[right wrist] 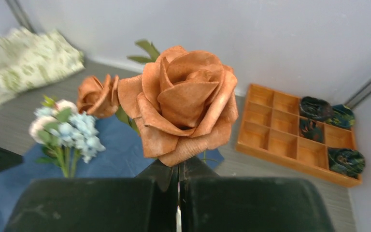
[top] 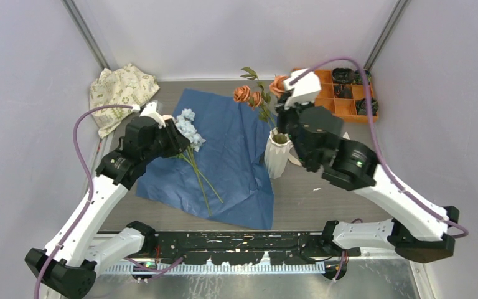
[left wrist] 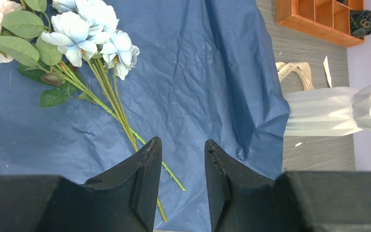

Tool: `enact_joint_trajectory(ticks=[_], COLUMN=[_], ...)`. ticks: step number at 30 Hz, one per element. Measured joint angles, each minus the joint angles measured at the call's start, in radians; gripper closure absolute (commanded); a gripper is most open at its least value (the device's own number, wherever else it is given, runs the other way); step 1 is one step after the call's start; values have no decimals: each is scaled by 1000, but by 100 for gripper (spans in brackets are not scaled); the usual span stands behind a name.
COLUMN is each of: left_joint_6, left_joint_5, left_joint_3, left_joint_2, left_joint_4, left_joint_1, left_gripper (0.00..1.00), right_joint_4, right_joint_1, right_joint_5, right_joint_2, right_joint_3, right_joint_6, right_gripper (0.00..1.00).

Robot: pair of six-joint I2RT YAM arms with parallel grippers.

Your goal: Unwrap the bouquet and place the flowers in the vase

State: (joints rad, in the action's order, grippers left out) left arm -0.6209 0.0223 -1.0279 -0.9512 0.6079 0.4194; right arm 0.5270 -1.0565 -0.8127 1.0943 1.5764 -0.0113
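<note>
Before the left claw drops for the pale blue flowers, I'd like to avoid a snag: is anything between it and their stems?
Nothing visible does. The left claw hangs open above the blue paper; the stems of the pale blue flowers lie bare on it, reaching under its gap.

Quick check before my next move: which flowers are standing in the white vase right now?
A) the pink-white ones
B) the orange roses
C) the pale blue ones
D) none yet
B: the stems of the orange roses run down into the vase, while the pale blue flowers lie flat on the blue paper.
</note>
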Motion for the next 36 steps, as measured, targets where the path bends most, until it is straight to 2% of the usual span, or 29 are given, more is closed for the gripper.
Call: enact_joint_trajectory(ticks=[5, 14, 25, 36], left_joint_6=[-2, -8, -9, -19], left_joint_5=[13, 20, 20, 20], left_joint_3=[0, 3, 12, 21], left_joint_2=[11, 14, 13, 13], left_joint_4=[0, 0, -4, -5], left_joint_1=[0, 0, 0, 0], left_gripper=[61, 61, 61, 61], right_joint_4=[-33, -95, -101, -143], right_joint_1=[47, 217, 227, 227], right_joint_5=[-8, 101, 218, 245], right_joint_2=[59, 20, -8, -24], right_joint_3=[-97, -210, -159, -196], right_joint_6=[-30, 23, 82, 105], right_gripper=[99, 99, 99, 99])
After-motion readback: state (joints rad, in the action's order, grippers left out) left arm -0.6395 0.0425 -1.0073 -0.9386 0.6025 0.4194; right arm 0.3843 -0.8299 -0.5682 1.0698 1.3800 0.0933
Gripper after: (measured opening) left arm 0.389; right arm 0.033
